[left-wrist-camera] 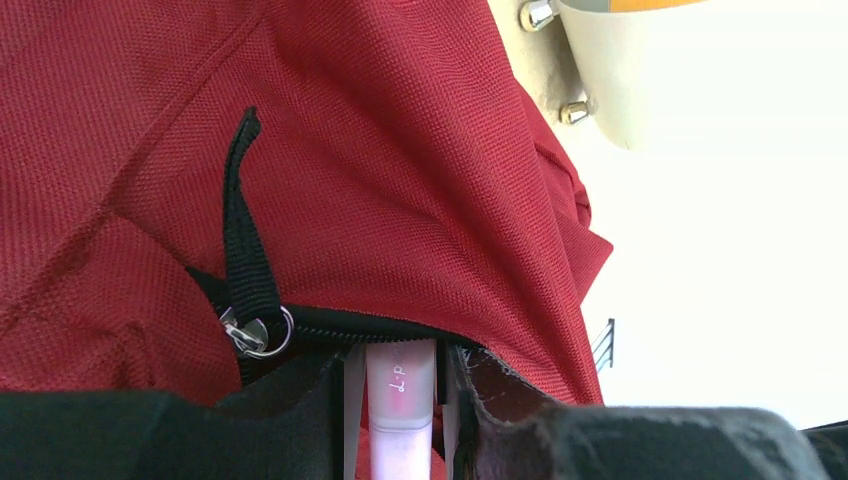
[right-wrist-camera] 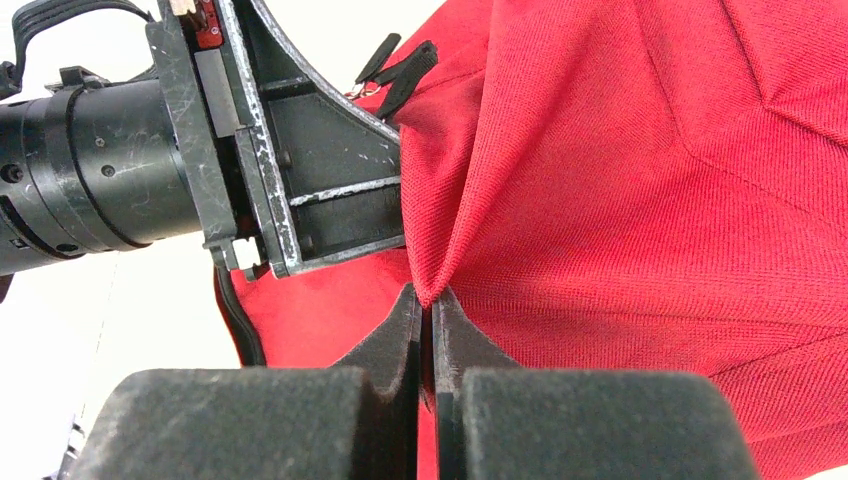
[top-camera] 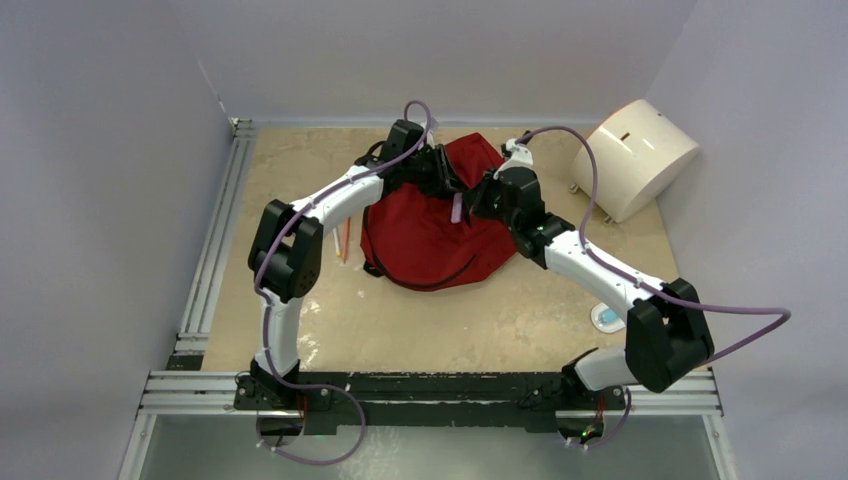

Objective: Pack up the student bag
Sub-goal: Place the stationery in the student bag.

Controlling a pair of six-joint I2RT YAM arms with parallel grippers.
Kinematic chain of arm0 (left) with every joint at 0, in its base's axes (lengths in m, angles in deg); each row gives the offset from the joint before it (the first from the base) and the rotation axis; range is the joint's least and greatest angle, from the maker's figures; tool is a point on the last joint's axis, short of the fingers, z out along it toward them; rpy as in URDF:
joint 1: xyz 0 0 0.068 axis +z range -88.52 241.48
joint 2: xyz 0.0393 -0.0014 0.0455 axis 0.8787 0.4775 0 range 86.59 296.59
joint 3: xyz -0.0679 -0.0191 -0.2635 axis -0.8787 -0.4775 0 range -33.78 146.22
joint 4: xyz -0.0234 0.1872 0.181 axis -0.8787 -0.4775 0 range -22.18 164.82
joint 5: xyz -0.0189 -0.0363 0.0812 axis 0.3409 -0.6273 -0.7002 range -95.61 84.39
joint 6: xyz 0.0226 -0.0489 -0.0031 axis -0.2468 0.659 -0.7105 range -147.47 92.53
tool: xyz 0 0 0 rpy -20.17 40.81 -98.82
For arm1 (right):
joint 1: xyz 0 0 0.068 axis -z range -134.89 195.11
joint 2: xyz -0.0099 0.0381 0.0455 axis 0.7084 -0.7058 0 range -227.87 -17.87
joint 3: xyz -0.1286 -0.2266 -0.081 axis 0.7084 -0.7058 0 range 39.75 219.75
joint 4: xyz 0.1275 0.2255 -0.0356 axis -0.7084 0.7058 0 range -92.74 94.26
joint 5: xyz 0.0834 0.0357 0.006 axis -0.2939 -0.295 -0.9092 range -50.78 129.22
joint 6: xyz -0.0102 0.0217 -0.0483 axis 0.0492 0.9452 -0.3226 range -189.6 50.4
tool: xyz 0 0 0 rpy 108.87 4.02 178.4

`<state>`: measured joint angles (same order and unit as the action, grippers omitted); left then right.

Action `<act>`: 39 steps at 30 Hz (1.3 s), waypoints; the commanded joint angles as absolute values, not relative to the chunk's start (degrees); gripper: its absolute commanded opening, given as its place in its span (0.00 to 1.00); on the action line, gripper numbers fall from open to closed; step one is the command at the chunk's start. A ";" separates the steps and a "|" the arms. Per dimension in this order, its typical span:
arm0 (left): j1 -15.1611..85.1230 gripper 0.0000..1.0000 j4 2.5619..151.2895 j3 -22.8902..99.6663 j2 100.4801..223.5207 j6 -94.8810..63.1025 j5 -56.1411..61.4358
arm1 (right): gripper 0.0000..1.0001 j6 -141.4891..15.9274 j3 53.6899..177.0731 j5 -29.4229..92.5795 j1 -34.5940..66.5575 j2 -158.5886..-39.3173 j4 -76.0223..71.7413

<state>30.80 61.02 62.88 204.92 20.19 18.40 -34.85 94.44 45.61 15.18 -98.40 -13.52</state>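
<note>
The dark-red student bag [top-camera: 430,240] lies mid-table. My left gripper [left-wrist-camera: 400,362] is shut on a pale pink pen [left-wrist-camera: 400,400]. The pen's end meets the bag's black zipper line [left-wrist-camera: 330,325], just right of the metal zipper pull [left-wrist-camera: 255,332] and its black tab [left-wrist-camera: 243,230]. Seen from above, the left gripper [top-camera: 446,178] is over the bag's far part and the pen [top-camera: 455,208] shows beside it. My right gripper [right-wrist-camera: 427,300] is shut on a raised fold of the bag's red fabric [right-wrist-camera: 600,200], close to the left gripper [right-wrist-camera: 300,150]. From above, the right gripper [top-camera: 478,196] sits just right of the left one.
A white rounded box [top-camera: 637,155] stands at the back right, also in the left wrist view [left-wrist-camera: 700,70]. An orange pencil [top-camera: 345,240] lies on the table left of the bag. A small blue-and-white object [top-camera: 607,318] lies near the right arm's elbow.
</note>
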 commanded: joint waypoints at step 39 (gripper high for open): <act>29.23 0.49 62.13 62.33 204.47 47.14 6.38 | 0.00 -31.76 92.40 40.18 14.67 -95.47 -18.97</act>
